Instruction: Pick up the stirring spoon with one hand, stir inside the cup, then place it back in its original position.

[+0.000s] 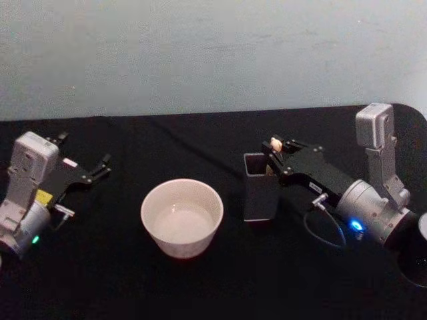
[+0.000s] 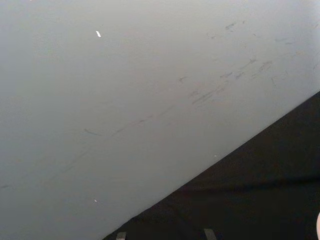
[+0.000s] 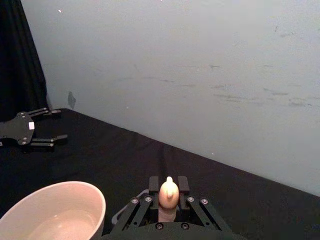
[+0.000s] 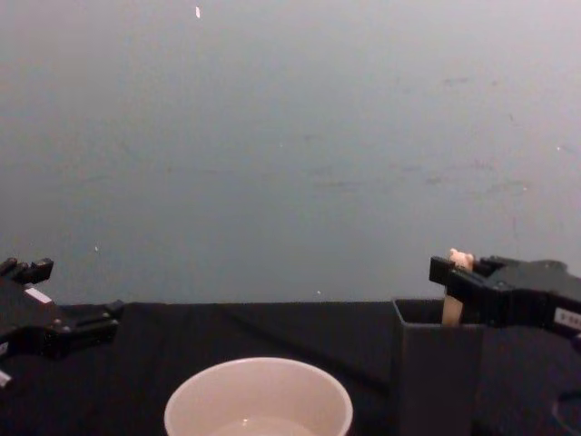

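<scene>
Right of frame centre, the beige bear-topped stirring spoon [image 1: 275, 143] is clamped by the black right gripper [image 1: 279, 151] above the dark grey square holder [image 1: 257, 190], about to be released back into the holder beside the cream-white round cup [image 1: 181, 216]; the left gripper [image 1: 101, 165] is parked spread apart at far left.

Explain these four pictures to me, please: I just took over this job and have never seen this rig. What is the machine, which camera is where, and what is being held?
It is a robot with two arms, each ending in a black gripper. One camera looks down from its head, one looks forward from its chest, and one sits on each wrist. On the black table stand a wide round cream-white cup and a tall dark grey square holder. The right gripper is at the holder's top, closed on the pale beige bear-headed handle of the stirring spoon, whose lower part is inside the holder. The left gripper rests open at the table's left, away from everything.
</scene>
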You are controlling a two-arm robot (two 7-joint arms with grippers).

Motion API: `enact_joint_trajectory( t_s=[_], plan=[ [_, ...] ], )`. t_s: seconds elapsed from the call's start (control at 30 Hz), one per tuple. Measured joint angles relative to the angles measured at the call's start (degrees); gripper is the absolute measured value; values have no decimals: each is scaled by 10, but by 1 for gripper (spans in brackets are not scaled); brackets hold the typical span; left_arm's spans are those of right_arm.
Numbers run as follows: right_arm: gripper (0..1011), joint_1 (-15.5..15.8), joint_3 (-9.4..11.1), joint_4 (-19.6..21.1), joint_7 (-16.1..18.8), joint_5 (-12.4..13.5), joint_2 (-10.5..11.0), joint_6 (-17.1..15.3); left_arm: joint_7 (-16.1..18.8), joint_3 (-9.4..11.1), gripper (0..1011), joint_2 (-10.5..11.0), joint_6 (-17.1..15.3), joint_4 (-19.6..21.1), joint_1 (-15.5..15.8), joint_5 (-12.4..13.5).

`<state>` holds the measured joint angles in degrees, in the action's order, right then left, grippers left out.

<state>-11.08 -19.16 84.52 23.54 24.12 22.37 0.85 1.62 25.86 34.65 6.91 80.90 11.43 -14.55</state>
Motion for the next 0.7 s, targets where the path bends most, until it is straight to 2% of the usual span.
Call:
enact_joint_trajectory(
  t_s=[0.23,0.27,0.37,0.47,0.63,0.7],
  plan=[
    [237,0,0,0,0,1,0,0,0,0,1001,0,0,0,0,0],
    [293,0,0,0,0,1,0,0,0,0,1001,0,0,0,0,0],
    [362,0,0,0,0,1,0,0,0,0,1001,0,0,0,0,0],
    [492,0,0,0,0,1,0,0,0,0,1001,0,0,0,0,0],
    [615,-1,0,0,0,1,0,0,0,0,1001,0,0,0,0,0],
    [693,-1,0,0,0,1,0,0,0,0,1001,0,0,0,0,0]
  ],
)
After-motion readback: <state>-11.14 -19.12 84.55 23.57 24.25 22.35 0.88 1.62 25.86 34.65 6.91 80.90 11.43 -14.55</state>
